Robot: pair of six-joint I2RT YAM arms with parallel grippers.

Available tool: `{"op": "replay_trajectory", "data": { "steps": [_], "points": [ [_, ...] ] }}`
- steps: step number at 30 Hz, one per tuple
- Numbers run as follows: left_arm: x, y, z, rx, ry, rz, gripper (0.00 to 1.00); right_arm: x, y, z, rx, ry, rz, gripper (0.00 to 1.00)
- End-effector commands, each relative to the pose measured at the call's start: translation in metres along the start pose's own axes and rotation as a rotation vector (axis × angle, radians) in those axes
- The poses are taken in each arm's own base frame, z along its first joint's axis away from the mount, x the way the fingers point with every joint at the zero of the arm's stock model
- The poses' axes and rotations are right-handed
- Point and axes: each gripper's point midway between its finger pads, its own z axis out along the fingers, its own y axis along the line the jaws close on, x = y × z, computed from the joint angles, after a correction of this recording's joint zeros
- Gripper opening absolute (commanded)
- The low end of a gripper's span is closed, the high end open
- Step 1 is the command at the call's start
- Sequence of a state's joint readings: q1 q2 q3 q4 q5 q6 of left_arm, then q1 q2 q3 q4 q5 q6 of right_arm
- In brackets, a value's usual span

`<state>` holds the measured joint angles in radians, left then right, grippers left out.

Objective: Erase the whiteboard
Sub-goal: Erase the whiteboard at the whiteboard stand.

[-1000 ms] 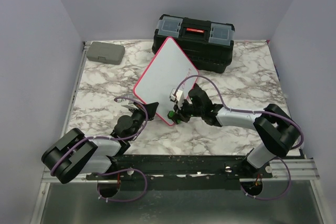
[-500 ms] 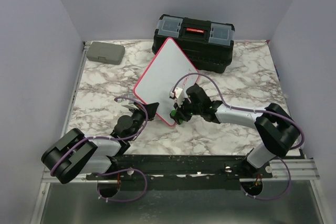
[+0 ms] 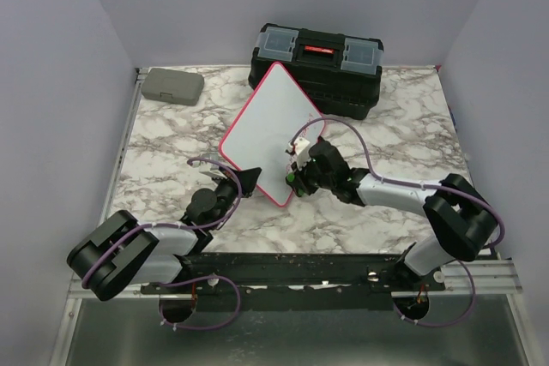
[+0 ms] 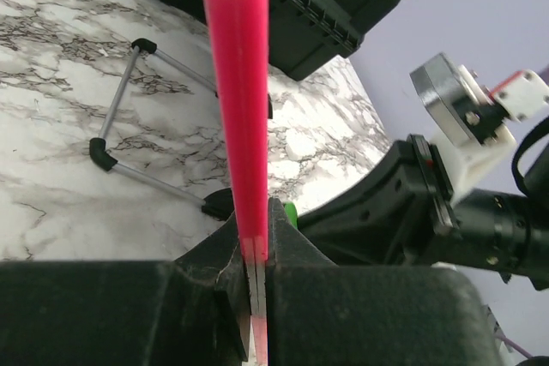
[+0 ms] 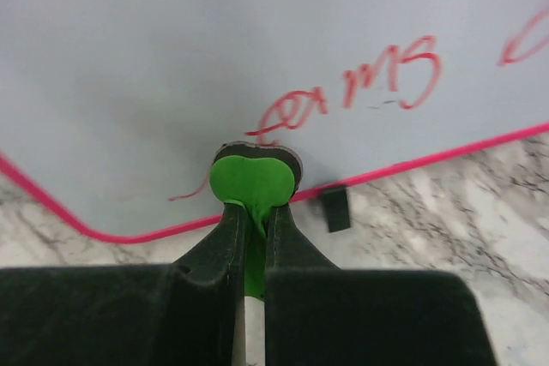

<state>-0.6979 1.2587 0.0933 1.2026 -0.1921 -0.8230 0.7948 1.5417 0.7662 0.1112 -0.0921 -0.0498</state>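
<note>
Now my right gripper (image 5: pixel 251 212) is closed tight on a small green eraser (image 5: pixel 252 176), with only its green stem between my fingers. The round head of the eraser, with a dark pad behind it, presses on the whiteboard (image 5: pixel 214 49) just above the lower pink frame. It touches the left end of the red handwriting (image 5: pixel 360 83), which runs away to the right of the eraser. One small black foot (image 5: pixel 334 209) of the board is just right of my fingers, on the marble table (image 5: pixel 446 220).

My left gripper (image 4: pixel 255 250) is clamped on the frame of the board at its lower corner, and the pink edge goes straight up from between my fingers. Left of this gripper the wire stand (image 4: pixel 146 117) of the board rests on the marble, and beyond it is the black toolbox (image 4: pixel 326 15).

Both arms lie low and stretched forward over the table. The left one reaches forward and to the right, the right one reaches to the left, so the two grippers are near each other at the bottom corner of the tilted board.
</note>
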Motion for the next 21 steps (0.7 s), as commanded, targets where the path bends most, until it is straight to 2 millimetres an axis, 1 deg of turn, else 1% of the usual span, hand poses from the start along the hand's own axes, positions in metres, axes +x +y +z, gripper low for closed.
{"op": "replay_trajectory", "data": {
  "steps": [1, 3, 5, 12, 15, 16, 18, 20, 21],
  "points": [
    [-0.015, -0.045, 0.003, 0.159, -0.024, -0.068, 0.00, 0.007, -0.032, -0.003, 0.145, 0.009, 0.067, 0.01],
    [-0.016, -0.046, 0.003, 0.160, -0.027, -0.068, 0.00, 0.018, -0.028, -0.001, 0.123, 0.053, 0.070, 0.01],
    [-0.015, -0.046, 0.003, 0.160, -0.024, -0.067, 0.00, 0.023, -0.013, -0.001, 0.034, 0.076, 0.052, 0.01],
    [-0.016, -0.047, 0.005, 0.161, -0.025, -0.064, 0.00, 0.025, 0.049, -0.008, -0.248, 0.077, -0.028, 0.01],
    [-0.016, -0.047, 0.006, 0.161, -0.024, -0.064, 0.00, 0.024, 0.070, -0.012, -0.329, 0.065, -0.059, 0.01],
    [-0.017, -0.047, 0.006, 0.162, -0.026, -0.065, 0.00, 0.024, 0.072, -0.012, -0.337, 0.066, -0.055, 0.01],
    [-0.017, -0.047, 0.006, 0.160, -0.026, -0.065, 0.00, 0.021, 0.065, -0.009, -0.291, 0.064, -0.032, 0.01],
    [-0.017, -0.046, 0.005, 0.160, -0.026, -0.064, 0.00, 0.011, 0.040, -0.004, -0.159, 0.036, 0.027, 0.01],
    [-0.017, -0.046, 0.005, 0.160, -0.026, -0.064, 0.00, 0.007, 0.027, -0.004, -0.128, 0.023, 0.063, 0.01]
  ]
}}
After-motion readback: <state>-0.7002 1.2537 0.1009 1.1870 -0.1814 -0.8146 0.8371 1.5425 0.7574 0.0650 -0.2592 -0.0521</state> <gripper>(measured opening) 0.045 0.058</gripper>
